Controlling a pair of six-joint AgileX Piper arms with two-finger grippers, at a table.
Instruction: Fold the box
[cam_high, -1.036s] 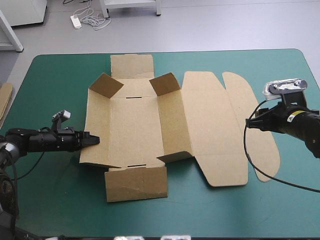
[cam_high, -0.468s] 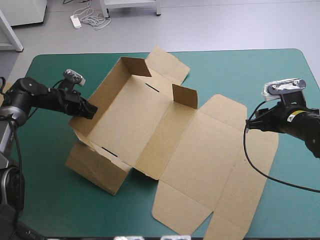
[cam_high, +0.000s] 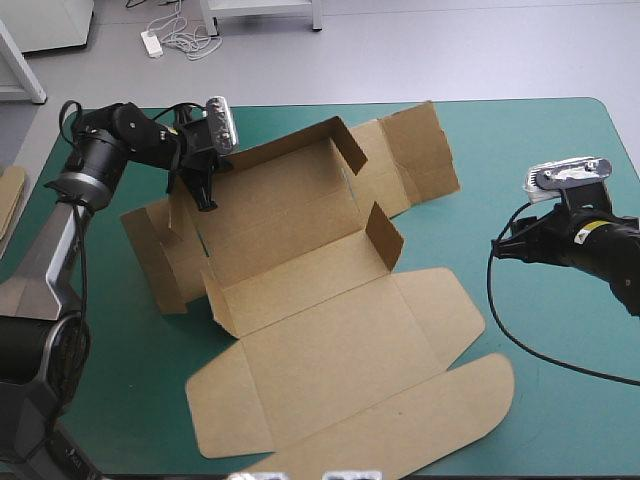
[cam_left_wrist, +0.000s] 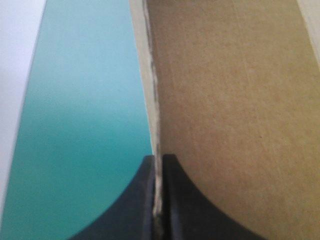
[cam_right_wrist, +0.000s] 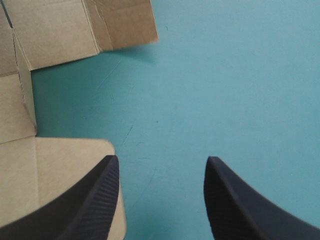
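Note:
The brown box is a cut sheet lying slantwise across the table, two long walls raised and the lid panel flat toward the front edge. My left gripper pinches the far-left wall from above; in the left wrist view its fingers stand all but shut with the box edge between them. Over bare cover at the table's right side, my right gripper stays open and holds nothing. The right wrist view shows that gripper open, with box panels ahead and beside one finger.
A strip of more brown board shows at the table's left edge. The teal-green cover is bare at the right and along the left front.
My left gripper has swung toward the far edge and risen, dragging and turning the box with it. The box's lid panel now points at the front edge. The right arm has not moved.

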